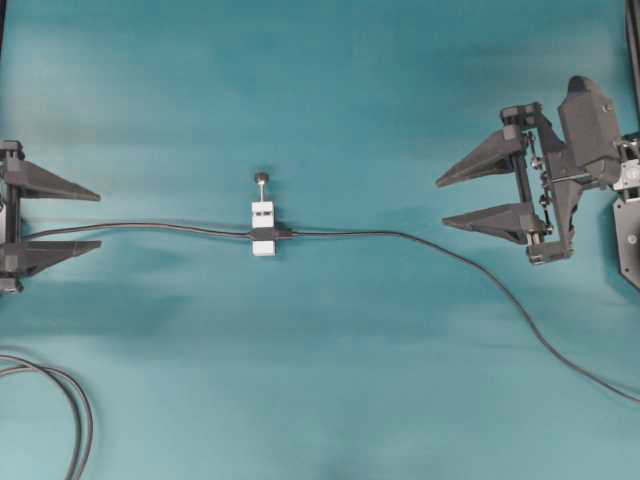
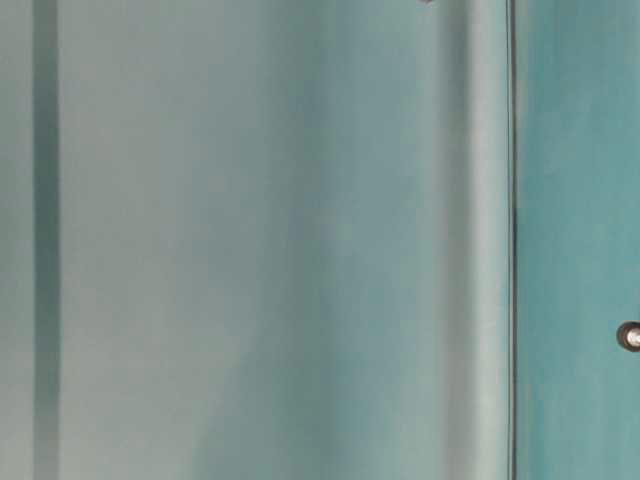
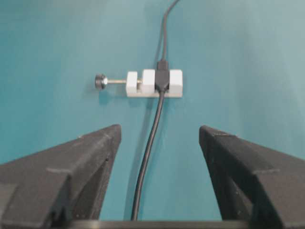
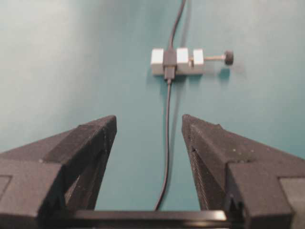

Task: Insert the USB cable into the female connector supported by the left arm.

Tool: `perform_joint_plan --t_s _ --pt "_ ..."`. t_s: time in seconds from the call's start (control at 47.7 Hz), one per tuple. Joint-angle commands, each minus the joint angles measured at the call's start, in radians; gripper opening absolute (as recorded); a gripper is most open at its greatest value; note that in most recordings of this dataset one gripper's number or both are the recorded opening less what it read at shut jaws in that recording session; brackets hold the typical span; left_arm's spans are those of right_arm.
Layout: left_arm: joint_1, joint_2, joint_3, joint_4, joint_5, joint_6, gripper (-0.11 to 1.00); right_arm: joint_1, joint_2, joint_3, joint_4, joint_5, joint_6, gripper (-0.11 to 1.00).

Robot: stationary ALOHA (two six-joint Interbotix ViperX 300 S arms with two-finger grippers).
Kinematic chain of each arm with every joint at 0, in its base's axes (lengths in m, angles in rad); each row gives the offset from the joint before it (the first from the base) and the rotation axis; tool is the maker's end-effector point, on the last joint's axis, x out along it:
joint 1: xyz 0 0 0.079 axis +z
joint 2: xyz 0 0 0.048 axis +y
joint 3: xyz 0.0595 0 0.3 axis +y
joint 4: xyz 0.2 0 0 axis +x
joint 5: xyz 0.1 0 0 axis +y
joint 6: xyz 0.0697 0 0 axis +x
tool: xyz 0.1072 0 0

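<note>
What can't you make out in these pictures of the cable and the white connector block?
- Whether the USB cable is plugged into the female connector: overhead view, joint too small; wrist views, dark band covers it.
- Left hand: overhead view, cut off by the left edge; only its fingers show.
- Dark cable loop: cut off at the bottom-left corner.
- Table-level view: blurred teal surfaces; neither block nor hands can be seen.
</note>
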Motion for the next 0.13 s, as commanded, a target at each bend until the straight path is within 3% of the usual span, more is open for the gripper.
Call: perform_joint_plan --t_s 0.0,0.105 --pt "0.002 0.006 -0.014 0.002 -0.008 -0.011 0.75 0.002 -0.006 -0.003 0.005 -0.012 -0.002 0.64" --pt "0.002 0.005 -0.017 0.002 -0.011 -0.011 0.75 0.002 -0.006 0.012 0.005 -0.008 -0.002 0.64"
